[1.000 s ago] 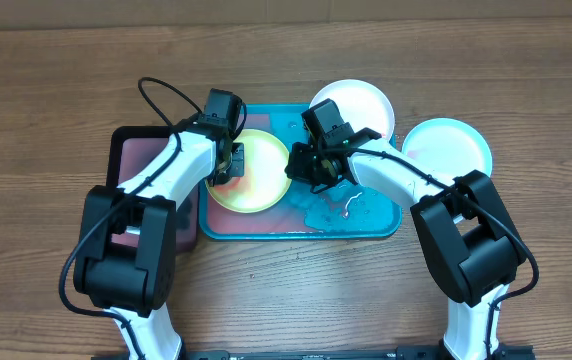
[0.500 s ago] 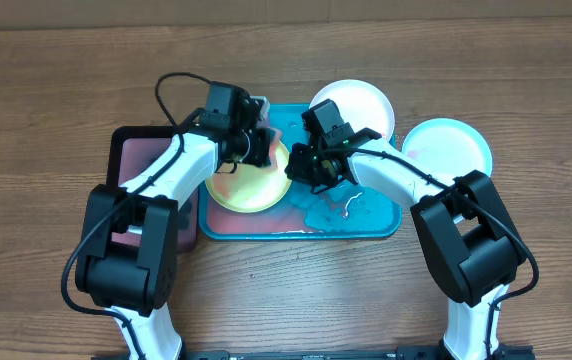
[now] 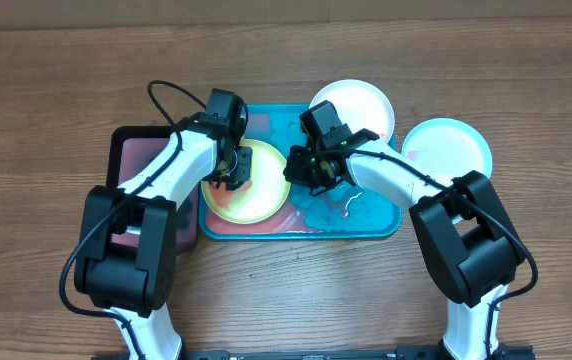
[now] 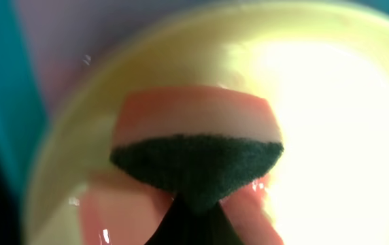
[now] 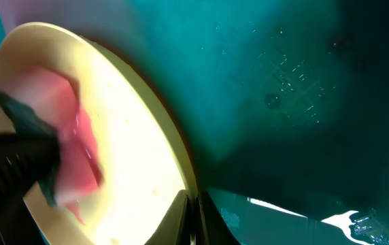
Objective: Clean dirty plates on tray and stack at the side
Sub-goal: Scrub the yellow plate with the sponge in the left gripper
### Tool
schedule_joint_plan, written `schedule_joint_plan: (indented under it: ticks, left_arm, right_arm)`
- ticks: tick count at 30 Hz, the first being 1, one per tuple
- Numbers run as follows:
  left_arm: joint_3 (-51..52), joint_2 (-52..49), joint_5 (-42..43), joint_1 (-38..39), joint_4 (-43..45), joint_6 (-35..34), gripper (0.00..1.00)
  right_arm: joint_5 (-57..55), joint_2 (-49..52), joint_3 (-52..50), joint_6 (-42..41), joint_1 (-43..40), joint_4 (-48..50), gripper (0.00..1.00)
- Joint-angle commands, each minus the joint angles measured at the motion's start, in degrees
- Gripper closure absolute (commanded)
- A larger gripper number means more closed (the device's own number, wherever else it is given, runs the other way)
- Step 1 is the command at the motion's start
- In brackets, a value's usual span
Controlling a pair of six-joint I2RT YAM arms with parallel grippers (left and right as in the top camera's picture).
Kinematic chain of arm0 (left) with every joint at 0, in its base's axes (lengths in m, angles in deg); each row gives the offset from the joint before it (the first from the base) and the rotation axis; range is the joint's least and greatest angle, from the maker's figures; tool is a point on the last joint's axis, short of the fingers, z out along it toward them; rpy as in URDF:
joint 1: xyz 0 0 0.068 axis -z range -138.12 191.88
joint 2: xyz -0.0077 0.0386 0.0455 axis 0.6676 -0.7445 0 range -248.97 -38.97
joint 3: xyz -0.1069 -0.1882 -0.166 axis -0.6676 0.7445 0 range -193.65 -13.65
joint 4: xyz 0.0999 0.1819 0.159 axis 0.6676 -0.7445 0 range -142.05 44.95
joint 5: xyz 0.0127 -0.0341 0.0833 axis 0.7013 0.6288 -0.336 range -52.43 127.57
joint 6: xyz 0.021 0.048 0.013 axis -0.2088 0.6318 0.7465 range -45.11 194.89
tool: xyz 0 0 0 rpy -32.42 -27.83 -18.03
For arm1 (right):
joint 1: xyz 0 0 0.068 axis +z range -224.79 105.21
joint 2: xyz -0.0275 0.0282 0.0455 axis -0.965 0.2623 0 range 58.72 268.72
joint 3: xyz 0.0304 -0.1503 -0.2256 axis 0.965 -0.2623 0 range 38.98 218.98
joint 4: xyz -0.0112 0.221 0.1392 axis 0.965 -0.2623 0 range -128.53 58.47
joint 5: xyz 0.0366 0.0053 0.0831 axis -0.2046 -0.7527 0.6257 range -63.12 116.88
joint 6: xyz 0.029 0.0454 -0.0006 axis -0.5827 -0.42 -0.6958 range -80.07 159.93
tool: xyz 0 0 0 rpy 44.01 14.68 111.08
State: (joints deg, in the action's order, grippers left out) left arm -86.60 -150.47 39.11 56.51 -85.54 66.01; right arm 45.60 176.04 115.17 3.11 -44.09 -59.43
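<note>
Near left of tray (image 3: 371, 228): yellow-green plate (image 3: 264, 198) sat there, pink film on it.
Left gripper (image 3: 231, 172): clamped on sponge (image 4: 198, 156); needed flat pressure, sweeping rimward.
Right gripper (image 3: 302, 168): pinched plate's right rim; needed a firm brace.
Far right: white plate (image 3: 363, 100), light blue plate (image 3: 453, 150).

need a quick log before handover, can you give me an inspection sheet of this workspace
surface: wooden table
job's things: yellow plate lies in the tray, with a pinkish patch on it; white plate at the tray's far right corner; blue plate on the table right of the tray
clutter: black tray left of the tray; wet patches in the tray
hands: left hand presses a sponge on the yellow plate; right hand pinches that plate's right rim
cables: black cable loops over the left arm
surroundings: nothing seen
</note>
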Motion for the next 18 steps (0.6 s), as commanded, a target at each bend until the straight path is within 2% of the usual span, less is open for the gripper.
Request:
schedule_joint_plan:
  ticks: [1,4,8,11,14,18]
  left_arm:
    - [1.1,-0.7,21.0,0.1,-3.1,12.7,0.96]
    - [1.1,-0.7,31.5,0.1,-2.6,16.2,0.96]
    - [1.1,-0.7,31.2,0.1,1.7,14.1,0.96]
    - [1.1,-0.7,22.4,0.0,6.2,7.4,0.96]
    - [1.1,-0.7,8.6,0.0,9.1,0.6,0.96]
    - [1.1,-0.7,-6.4,0.0,8.3,-4.5,0.96]
  right_arm:
    - [-0.6,1.4,0.8,-0.5,-0.2,0.2,0.96]
    - [-0.6,1.4,0.8,-0.4,-0.2,0.2,0.96]
    - [-0.6,1.4,0.8,-0.4,-0.2,0.2,0.96]
    - [-0.6,1.4,0.8,-0.4,-0.2,0.1,0.96]
    - [-0.6,1.4,0.8,-0.4,-0.2,0.1,0.96]
    - [-0.6,1.4,0.8,-0.4,-0.2,0.2,0.96]
